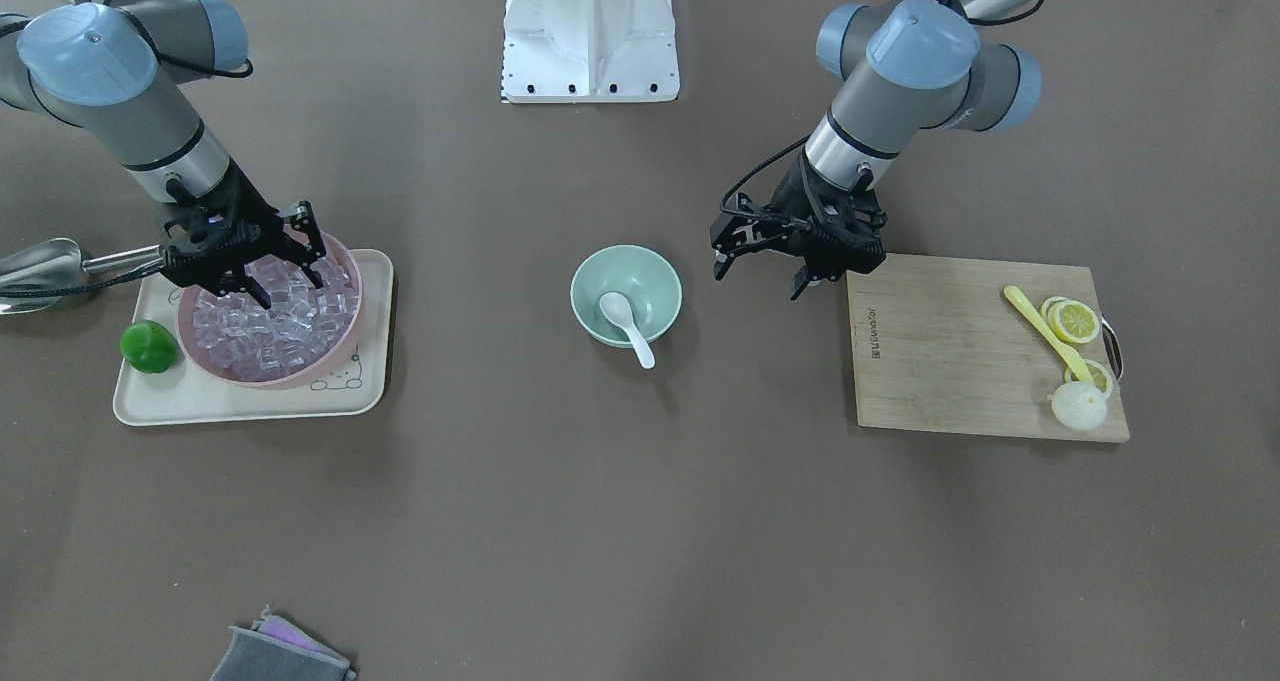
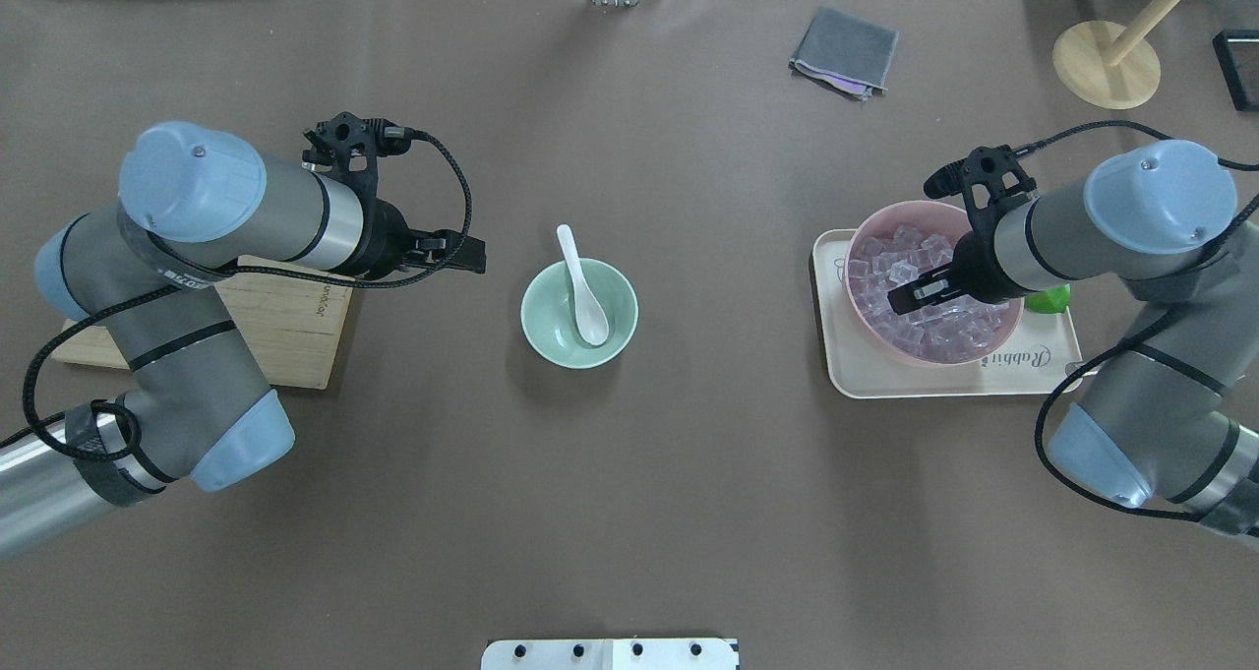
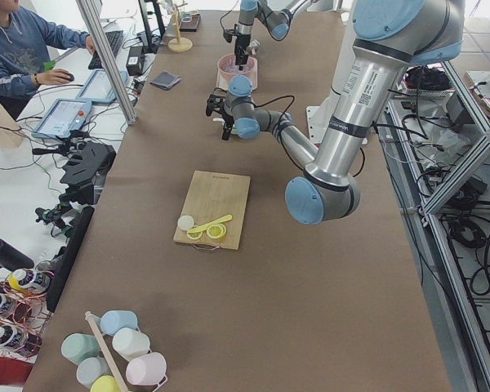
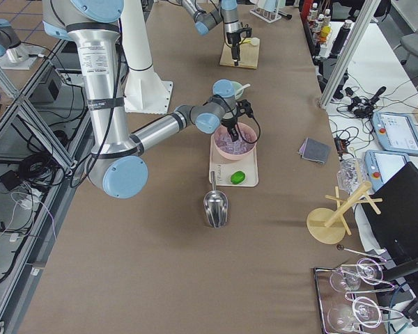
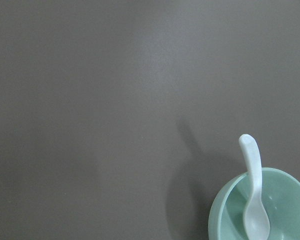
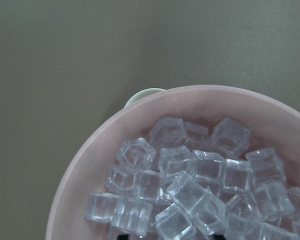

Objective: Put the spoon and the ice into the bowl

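Note:
The white spoon (image 1: 625, 323) lies in the mint-green bowl (image 1: 652, 273) at the table's middle, scoop down and handle over the rim. Both show in the overhead view (spoon (image 2: 582, 291), bowl (image 2: 551, 328)) and in the left wrist view (spoon (image 5: 252, 195), bowl (image 5: 287, 200)). Several clear ice cubes (image 1: 270, 326) fill the pink bowl (image 1: 300, 376); they also show in the right wrist view (image 6: 190, 185). My right gripper (image 1: 290, 289) is open, its fingertips just above the ice. My left gripper (image 1: 758, 279) is open and empty, between the green bowl and the cutting board (image 1: 960, 341).
The pink bowl stands on a cream tray (image 1: 250, 406) next to a green fruit (image 1: 148, 348). A metal scoop (image 1: 35, 271) lies beside the tray. The cutting board holds a yellow spoon (image 1: 1045, 331), lemon slices and a white ball. A grey cloth (image 1: 280, 656) lies at the operators' edge.

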You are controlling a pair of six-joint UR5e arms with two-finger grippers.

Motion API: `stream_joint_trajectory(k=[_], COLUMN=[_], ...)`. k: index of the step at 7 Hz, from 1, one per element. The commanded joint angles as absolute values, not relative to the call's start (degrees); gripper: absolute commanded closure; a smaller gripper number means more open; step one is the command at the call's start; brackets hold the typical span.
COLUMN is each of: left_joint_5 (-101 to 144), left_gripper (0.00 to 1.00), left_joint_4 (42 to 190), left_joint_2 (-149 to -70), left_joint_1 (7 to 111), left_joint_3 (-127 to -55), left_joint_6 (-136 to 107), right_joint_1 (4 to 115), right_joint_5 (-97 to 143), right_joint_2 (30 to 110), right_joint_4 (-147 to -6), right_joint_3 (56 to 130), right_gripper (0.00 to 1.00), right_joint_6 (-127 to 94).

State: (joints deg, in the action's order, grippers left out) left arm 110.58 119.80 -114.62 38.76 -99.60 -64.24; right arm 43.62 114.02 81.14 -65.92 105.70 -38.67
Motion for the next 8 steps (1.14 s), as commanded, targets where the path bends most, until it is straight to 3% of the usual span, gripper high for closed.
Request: stream_joint_trajectory(k=[1,3,4,5,6,8], left_joint_5=[110.6,110.6,110.6,110.6,110.6,110.6], left_gripper=[0.02,0.02,0.02,0.02,0.02,0.02], left_joint_4=[119.8,119.8,119.8,119.8,119.8,119.8], left_joint_2=[-114.6,-114.6,-114.6,-114.6,-114.6,-114.6], left_joint_1=[38.8,38.8,38.8,38.8,38.8,38.8], left_joint_3=[-99.6,-99.4,-99.3,-99.3,-99.2,-99.2], left_joint_6=[-64.2,-64.2,-64.2,-64.2,-64.1,-64.1], right_joint_1=[43.9,44.0,44.1,44.6,44.9,45.3], right_joint_5=[114.0,114.0,114.1,114.5,114.8,115.3], right_joint_2=[80.9,79.2,79.2,79.4,79.5,79.5], right_joint_4=[-65.6,-65.6,-65.6,-65.6,-65.6,-65.6], right_joint_3=[104.2,102.5,102.5,102.5,102.5,102.5], right_gripper=[0.37,0.38,0.51,0.79,1.00,1.00], right_joint_6=[-35.5,-35.5,-35.5,-35.4,-35.4,-35.7])
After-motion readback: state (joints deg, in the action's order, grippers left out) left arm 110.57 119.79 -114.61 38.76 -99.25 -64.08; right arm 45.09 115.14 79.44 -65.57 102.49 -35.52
